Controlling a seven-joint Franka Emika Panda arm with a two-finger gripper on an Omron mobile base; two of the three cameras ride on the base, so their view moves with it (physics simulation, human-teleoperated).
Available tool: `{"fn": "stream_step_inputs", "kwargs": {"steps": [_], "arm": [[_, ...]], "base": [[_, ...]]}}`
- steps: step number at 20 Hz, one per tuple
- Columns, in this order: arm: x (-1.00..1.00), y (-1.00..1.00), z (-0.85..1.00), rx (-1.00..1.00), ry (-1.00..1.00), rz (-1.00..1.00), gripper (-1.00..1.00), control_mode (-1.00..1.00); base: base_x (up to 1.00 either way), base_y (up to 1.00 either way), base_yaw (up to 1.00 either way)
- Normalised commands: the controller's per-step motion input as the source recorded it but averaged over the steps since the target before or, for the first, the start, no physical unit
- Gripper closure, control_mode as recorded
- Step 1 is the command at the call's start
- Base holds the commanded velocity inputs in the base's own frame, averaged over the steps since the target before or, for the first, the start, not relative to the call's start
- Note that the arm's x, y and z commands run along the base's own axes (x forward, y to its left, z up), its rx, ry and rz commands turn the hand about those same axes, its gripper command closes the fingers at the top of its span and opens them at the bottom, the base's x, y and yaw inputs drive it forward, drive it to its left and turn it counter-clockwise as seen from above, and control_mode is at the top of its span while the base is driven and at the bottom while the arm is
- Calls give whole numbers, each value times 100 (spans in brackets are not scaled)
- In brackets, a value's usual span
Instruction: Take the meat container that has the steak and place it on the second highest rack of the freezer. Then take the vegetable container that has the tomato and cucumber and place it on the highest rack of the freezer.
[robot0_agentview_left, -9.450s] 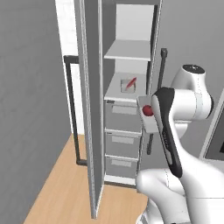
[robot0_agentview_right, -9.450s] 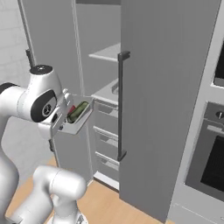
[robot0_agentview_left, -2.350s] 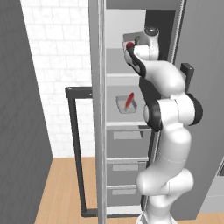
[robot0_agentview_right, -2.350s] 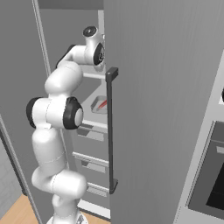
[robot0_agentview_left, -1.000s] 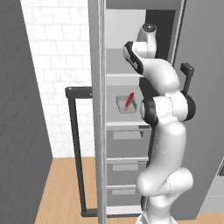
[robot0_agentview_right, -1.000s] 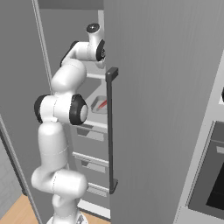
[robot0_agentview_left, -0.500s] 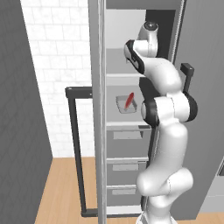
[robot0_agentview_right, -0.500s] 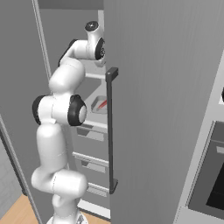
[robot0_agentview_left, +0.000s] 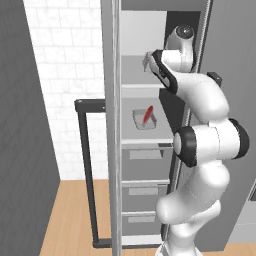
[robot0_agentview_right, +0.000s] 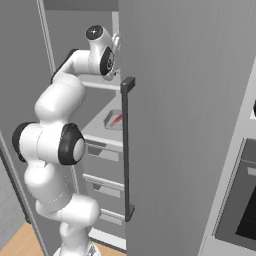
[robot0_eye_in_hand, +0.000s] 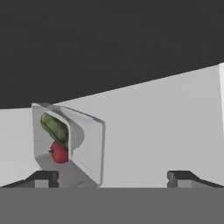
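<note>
1. Left base view: the freezer (robot0_agentview_left: 150, 125) stands open, with two white open shelves and three grey drawers (robot0_agentview_left: 142, 190) below them. The arm reaches up to the top shelf (robot0_agentview_left: 137, 87). The gripper's tips are hidden behind the wrist here. One tray (robot0_agentview_left: 144, 120) sits on the lower shelf (robot0_agentview_left: 132, 141), near the middle, with one steak (robot0_agentview_left: 148, 114) leaning in it. Back from the top shelf's front edge, just beside the wrist, a pale corner of a second tray (robot0_agentview_left: 148, 61) shows.

2. Right base view: the freezer door (robot0_agentview_right: 190, 125) with its one dark handle (robot0_agentview_right: 127, 150) covers much of the inside. Past its edge, the steak tray (robot0_agentview_right: 114, 120) lies on the lower shelf (robot0_agentview_right: 100, 132), the red steak (robot0_agentview_right: 117, 119) just visible. The arm's wrist is at the top shelf (robot0_agentview_right: 97, 84).

3. Hand view: the gripper (robot0_eye_in_hand: 113, 177) stands wide apart, both finger tips (robot0_eye_in_hand: 43, 178) clear of everything, gripping nothing. The vegetable tray (robot0_eye_in_hand: 72, 146) rests on the top shelf (robot0_eye_in_hand: 166, 131), apart from the jaws, towards the left tip. It holds one cucumber (robot0_eye_in_hand: 54, 127) and one tomato (robot0_eye_in_hand: 59, 153), touching each other.
</note>
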Motion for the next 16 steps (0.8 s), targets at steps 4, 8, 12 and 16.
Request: {"fn": "stream_step_inputs", "kwargs": {"steps": [4, 8, 12, 16], "arm": [[-100, 9, 0, 0, 4, -3, -100, -100], [-100, 5, 5, 0, 16, -1, -100, -100], [-100, 1, 8, 0, 23, 0, -100, -100], [-100, 1, 6, 0, 29, 0, -100, -100]], "base": [[0, 0, 0], [0, 0, 0], [0, 0, 0], [0, 0, 0]]}}
